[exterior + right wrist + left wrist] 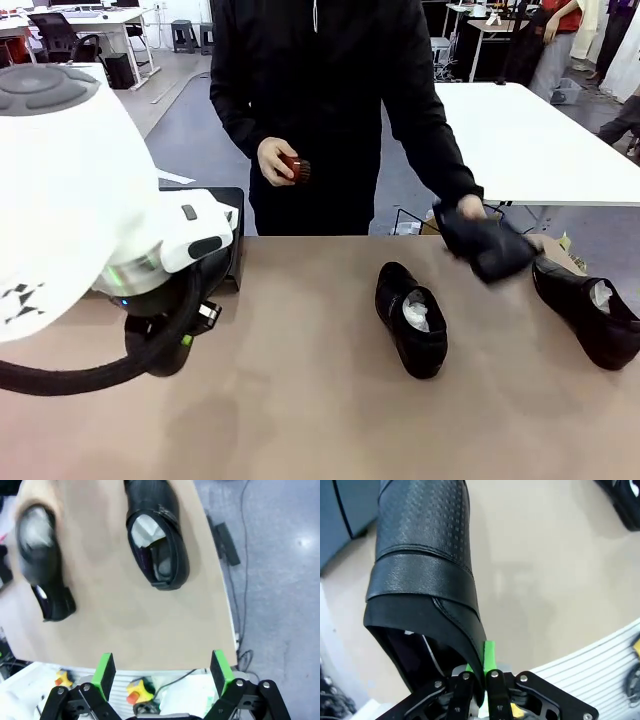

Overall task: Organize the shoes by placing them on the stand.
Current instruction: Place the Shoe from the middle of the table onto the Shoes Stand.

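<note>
Front view, shoes: the middle shoe [412,320] lies on the table [300,400], the right shoe [588,312] lies near the picture's right side, and the person's hand [470,212] holds a 3rd shoe [492,252] over the far edge.
Front view, stand: the black box [228,225] behind the left arm [90,200] is probably the stand, and most of it is hidden.
Front view, risk: the hand is close to the loose shoes, so an arm reaching there can meet it.
Left wrist view, grip: the left gripper [481,667] is pressed together on the thin heel rim of the hanging shoe [422,570], above the table.
Left wrist view, risk: this hold is only on a leather edge, so the shoe can swing, slip out or land tilted on the stand.
Right wrist view, gripper: the right gripper [164,672] is spread wide and holds nothing, high above 2 shoes.
Right wrist view, risk: 1 of these lies near the table edge, and a badly aimed descent can push it off.
</note>
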Motion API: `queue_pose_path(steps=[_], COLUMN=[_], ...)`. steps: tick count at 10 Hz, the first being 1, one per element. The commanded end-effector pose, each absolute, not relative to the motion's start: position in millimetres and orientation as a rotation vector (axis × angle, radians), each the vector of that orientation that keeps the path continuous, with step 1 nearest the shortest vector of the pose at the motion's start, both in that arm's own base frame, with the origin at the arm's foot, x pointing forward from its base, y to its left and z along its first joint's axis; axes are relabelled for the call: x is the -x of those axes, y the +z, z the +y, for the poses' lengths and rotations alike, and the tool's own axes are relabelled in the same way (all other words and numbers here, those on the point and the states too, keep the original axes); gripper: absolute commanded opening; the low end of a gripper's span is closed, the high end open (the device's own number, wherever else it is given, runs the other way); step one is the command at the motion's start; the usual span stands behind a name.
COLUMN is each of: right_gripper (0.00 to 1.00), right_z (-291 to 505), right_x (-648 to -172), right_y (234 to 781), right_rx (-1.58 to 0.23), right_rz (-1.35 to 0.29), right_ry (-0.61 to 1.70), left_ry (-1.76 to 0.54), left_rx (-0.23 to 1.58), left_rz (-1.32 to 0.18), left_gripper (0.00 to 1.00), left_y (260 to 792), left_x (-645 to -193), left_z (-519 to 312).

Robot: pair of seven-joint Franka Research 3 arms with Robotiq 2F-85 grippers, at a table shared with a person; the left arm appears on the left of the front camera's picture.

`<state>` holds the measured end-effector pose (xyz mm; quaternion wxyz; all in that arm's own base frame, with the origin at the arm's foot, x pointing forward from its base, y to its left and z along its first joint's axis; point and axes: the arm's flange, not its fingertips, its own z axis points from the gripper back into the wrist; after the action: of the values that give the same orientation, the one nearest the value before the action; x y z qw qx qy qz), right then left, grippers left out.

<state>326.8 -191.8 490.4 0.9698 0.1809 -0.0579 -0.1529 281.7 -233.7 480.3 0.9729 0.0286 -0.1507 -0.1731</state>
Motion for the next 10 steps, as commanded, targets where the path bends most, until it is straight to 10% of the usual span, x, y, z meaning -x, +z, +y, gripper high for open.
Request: queue_pose_path(steps=[1, 10], right_gripper=[1.00, 1.00], right_z=[-185, -185], right_x=[-325, -325], right_y=[492, 492], right_rx=[-0.320, -0.320], right_rz=[-0.139, -0.139], right_ry=[-0.324, -0.324], left_ry=[-0.442, -0.289], left_rx=[-0.094, -0.045], left_rz=[-0.374, -0.406], left_gripper=[0.00, 0.00], left_y=[487, 499], left_x=[-313, -408], left_z=[-229, -198])
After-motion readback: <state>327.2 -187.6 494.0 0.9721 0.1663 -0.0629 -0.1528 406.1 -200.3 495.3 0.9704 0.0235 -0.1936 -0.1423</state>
